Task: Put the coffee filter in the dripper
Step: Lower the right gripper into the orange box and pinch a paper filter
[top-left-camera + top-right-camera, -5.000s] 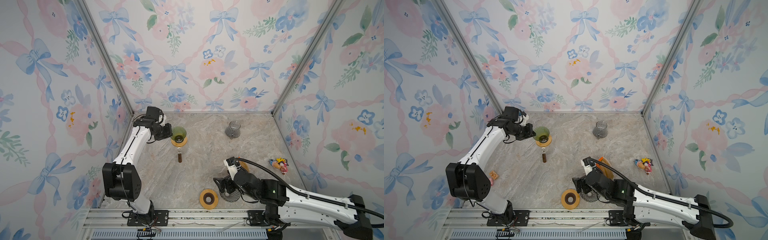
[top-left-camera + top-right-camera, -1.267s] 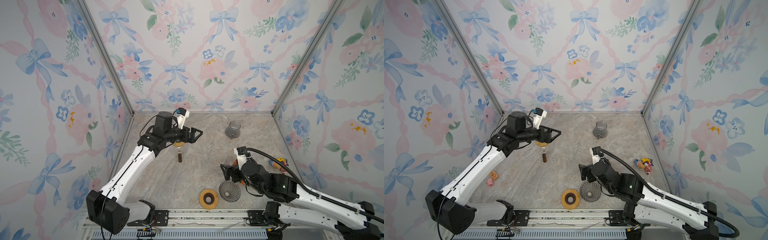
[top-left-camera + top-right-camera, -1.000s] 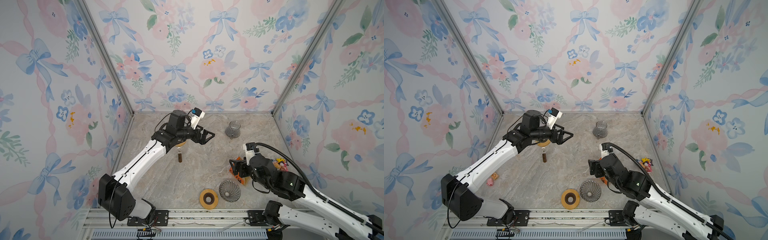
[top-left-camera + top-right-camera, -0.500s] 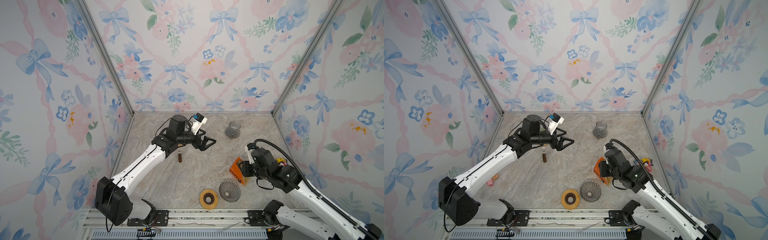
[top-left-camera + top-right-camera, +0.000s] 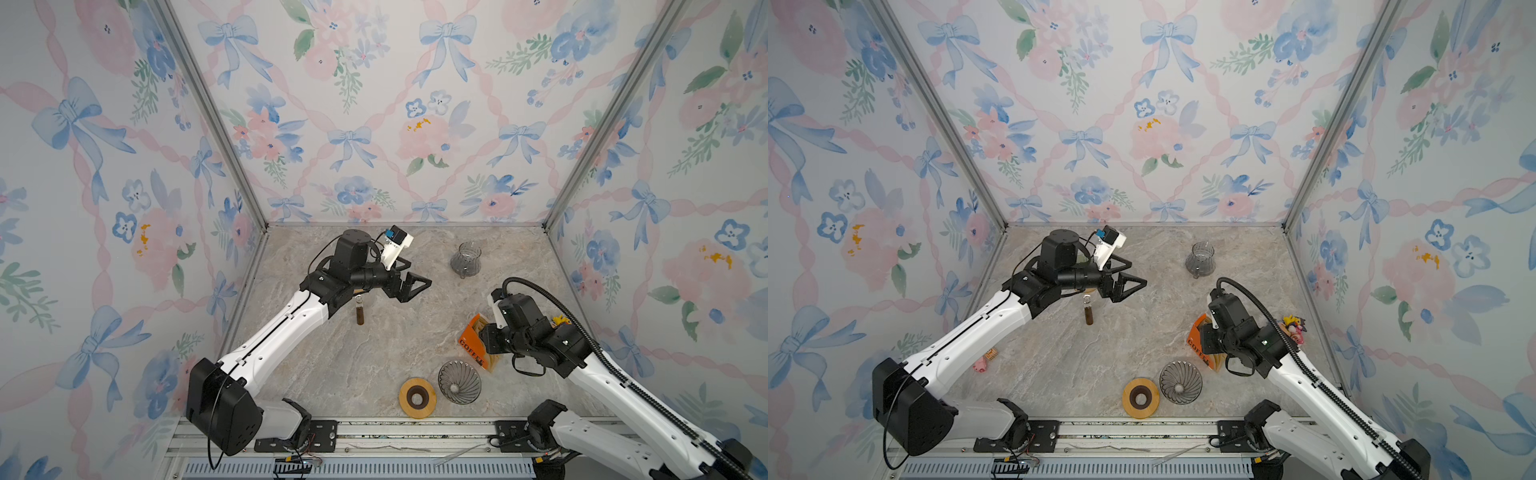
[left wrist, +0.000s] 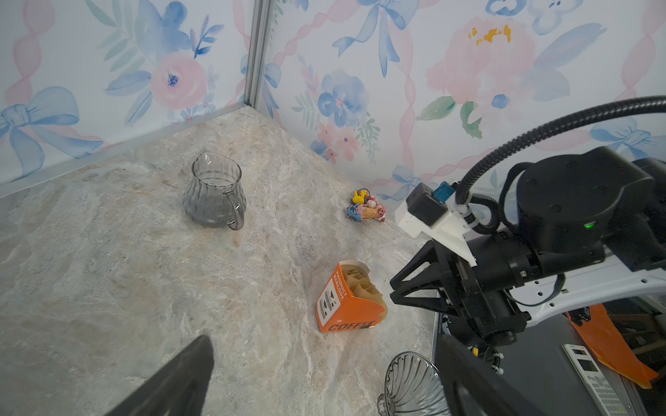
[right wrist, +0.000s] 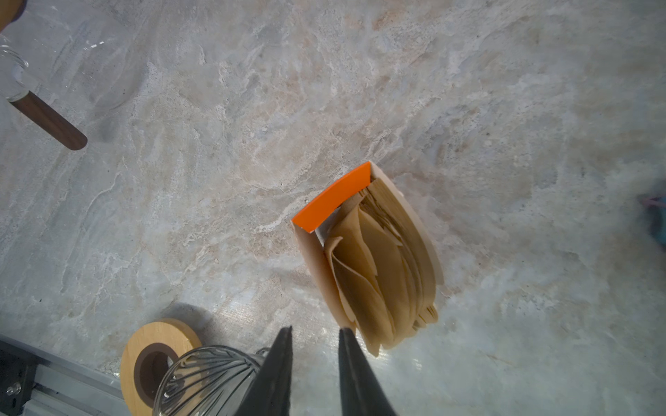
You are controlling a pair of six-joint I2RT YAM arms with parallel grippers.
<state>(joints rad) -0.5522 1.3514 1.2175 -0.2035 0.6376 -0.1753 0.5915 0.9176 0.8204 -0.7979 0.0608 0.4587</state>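
Jaws first: the left gripper point(image 5: 417, 275) is spread wide with nothing in it, up over the back of the table point(image 5: 374, 357) and well apart from the action. In both top views the right arm point(image 5: 602, 374) hangs its wrist right over the orange filter box point(image 5: 471, 343), so you can't read that side's jaws from up there. The glass dripper point(image 5: 459, 381) sits bare just beside the box, next to a wooden ring point(image 5: 417, 397).

Left wrist view: the box stands with its top open and brown coffee filters point(image 6: 356, 281) poking out. The right gripper point(image 6: 394, 293) is just beside them, not touching as far as I can tell.

Right wrist view: its two fingers point(image 7: 274, 371) are narrowed to a slim gap with nothing between them, tips at the near corner of the box. I'd call this the filter pick, not made yet. The next move needs the tips straddling one filter's edge, then a pinch and a lift over to the dripper. It's thin paper, so grabbing several looks like the risk.
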